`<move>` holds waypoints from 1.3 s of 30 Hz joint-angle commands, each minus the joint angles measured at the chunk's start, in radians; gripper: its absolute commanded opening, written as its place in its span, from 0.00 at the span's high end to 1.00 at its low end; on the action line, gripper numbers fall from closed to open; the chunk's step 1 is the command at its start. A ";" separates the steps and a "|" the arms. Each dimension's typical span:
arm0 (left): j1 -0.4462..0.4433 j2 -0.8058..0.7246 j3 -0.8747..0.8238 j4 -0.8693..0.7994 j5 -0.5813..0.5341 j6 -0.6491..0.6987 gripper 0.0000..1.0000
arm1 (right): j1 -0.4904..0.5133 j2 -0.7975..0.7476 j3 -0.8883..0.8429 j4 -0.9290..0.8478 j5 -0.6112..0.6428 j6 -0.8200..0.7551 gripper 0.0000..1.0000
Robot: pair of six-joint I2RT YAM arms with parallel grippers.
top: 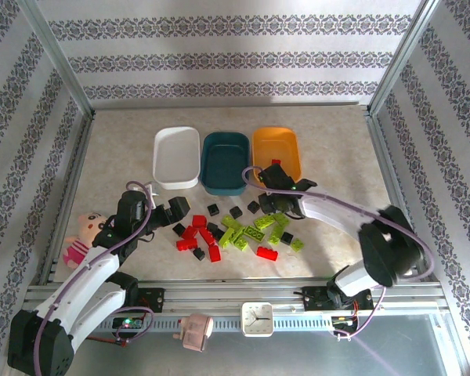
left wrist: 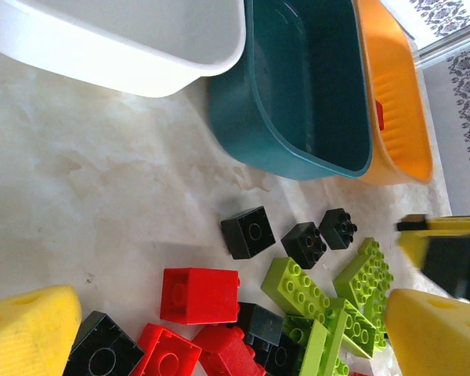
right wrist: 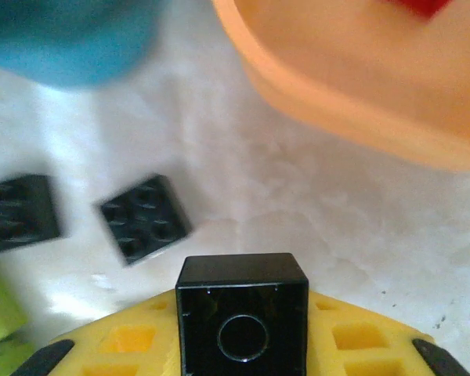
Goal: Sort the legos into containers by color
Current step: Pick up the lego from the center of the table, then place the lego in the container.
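Three tubs stand in a row at the back: white, dark teal and orange, with one red brick inside the orange one. Red, lime and black legos lie scattered in front of them. My right gripper hovers just in front of the orange tub, shut on a black brick between its yellow pads. My left gripper hangs open at the pile's left edge, above a red brick, black bricks and lime plates.
A cartoon doll lies at the table's left edge. A small clock and a pink object sit on the front rail. Metal frame posts and patterned walls close in the table. Loose black bricks lie under the right gripper.
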 commanded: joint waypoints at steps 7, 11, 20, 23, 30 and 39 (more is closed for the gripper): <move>-0.010 -0.036 0.057 -0.125 -0.079 0.007 0.00 | 0.045 0.179 0.314 0.028 -0.047 0.006 0.74; -0.011 -0.048 0.073 -0.186 -0.103 0.011 0.00 | 0.039 0.389 0.530 0.017 -0.021 0.005 0.74; -0.011 -0.056 0.077 -0.253 -0.165 0.006 0.05 | -0.018 0.701 0.818 -0.023 0.001 0.061 0.73; -0.010 -0.054 0.073 -0.258 -0.168 0.003 0.05 | -0.034 0.771 0.895 -0.056 0.002 0.075 0.68; -0.011 -0.040 0.070 -0.264 -0.171 0.006 0.05 | -0.061 0.803 0.945 -0.049 -0.044 0.085 0.42; -0.054 0.027 0.075 -0.277 -0.226 0.026 0.18 | -0.013 0.487 0.618 0.117 -0.072 0.075 0.40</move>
